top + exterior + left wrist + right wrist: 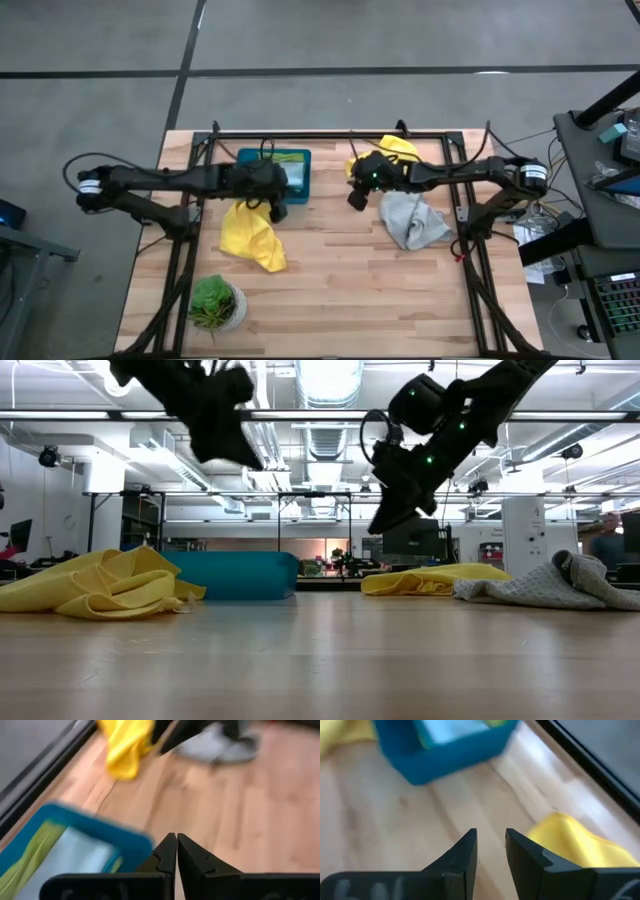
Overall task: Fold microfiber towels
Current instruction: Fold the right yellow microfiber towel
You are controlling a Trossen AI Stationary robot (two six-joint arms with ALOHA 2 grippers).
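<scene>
left gripper (176,851) pinched closed, empty, above teal tray (298,190) holding flat lime (25,865) and blue (75,857) cloths. right gripper (490,847) narrowly parted, empty, raised. crumpled yellow towel (250,235), second yellow (398,148), rumpled grey towel (412,220) lay on wood table (340,280); front open.

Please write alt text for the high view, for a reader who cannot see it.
Two dark arms reach over a wooden table: the left gripper above a crumpled yellow towel near a teal tray, the right gripper between another yellow towel and a grey towel. A potted plant stands in the near left corner.
</scene>
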